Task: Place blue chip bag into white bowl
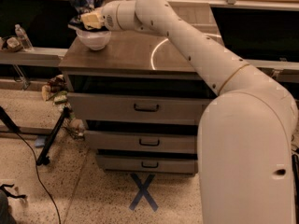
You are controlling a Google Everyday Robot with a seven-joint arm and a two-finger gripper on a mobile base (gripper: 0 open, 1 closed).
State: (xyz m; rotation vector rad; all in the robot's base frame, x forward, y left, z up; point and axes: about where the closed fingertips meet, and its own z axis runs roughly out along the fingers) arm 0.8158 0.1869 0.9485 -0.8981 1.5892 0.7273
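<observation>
We see the tool just above the bowl, over the middle of its mouth. The bag is bunched against it, its dark foil rising above the bowl and a dark edge hanging at the bowl's rim. The tool is opening to release the bag, but we cannot tell whether any of the bag rests inside the bowl. The bowl stands upright on the worktop, whose bare part stretches to the right of the bowl. We judge the task to be close to its end: the bag is brought to the bowl and sits over its mouth. What is left, as far as we can see, is to finish releasing the bag and lift the tool away from the bowl without tipping it.
</observation>
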